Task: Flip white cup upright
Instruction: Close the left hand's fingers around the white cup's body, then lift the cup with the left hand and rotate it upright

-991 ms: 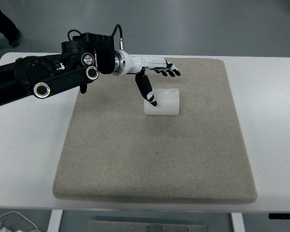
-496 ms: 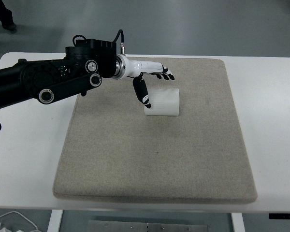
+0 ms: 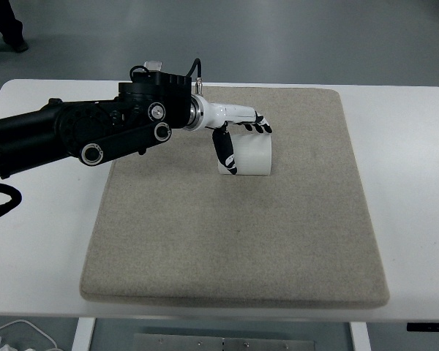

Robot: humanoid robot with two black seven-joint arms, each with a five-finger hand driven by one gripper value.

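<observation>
A beige mat (image 3: 234, 241) covers the white counter (image 3: 36, 241). Toward the mat's far half the white cup (image 3: 250, 155) lies on its side. The left hand (image 3: 238, 131) wraps it, thumb down the near-left face and fingers (image 3: 260, 126) over the top.
</observation>
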